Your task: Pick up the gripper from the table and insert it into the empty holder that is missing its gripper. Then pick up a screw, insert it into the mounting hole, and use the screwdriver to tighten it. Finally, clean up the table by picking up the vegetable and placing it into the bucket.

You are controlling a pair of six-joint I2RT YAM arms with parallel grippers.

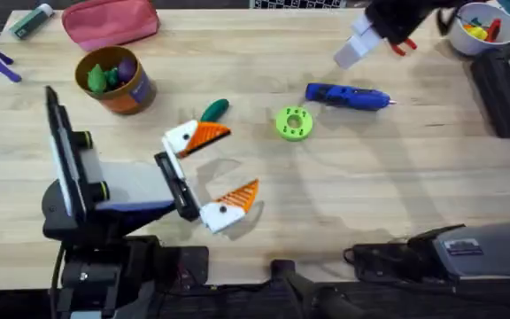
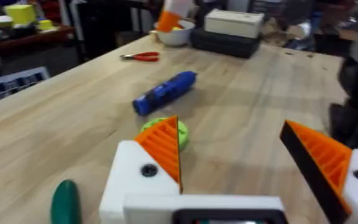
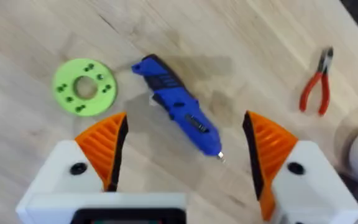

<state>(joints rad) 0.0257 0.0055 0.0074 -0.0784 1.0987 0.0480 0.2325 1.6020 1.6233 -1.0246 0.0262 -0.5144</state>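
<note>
The left gripper (image 1: 209, 173) hangs above the worktop (image 1: 370, 186) with its jaws wide and empty, the vegetable (image 1: 214, 110) just beyond it near the bucket (image 1: 118, 80), while farther off the right gripper (image 3: 182, 165), jaws wide, hangs over the screwdriver (image 3: 178, 112)

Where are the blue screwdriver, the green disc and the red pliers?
Screwdriver (image 3: 178, 111), right wrist view, mid-body.
Disc (image 1: 293, 123), overhead view, its ring face.
Pliers (image 3: 316, 94), right wrist view, red handle.

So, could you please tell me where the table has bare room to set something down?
The widest bare wood lies right of the green disc, below the screwdriver. It is crowded around the bucket, vegetable and left end effector.
</note>
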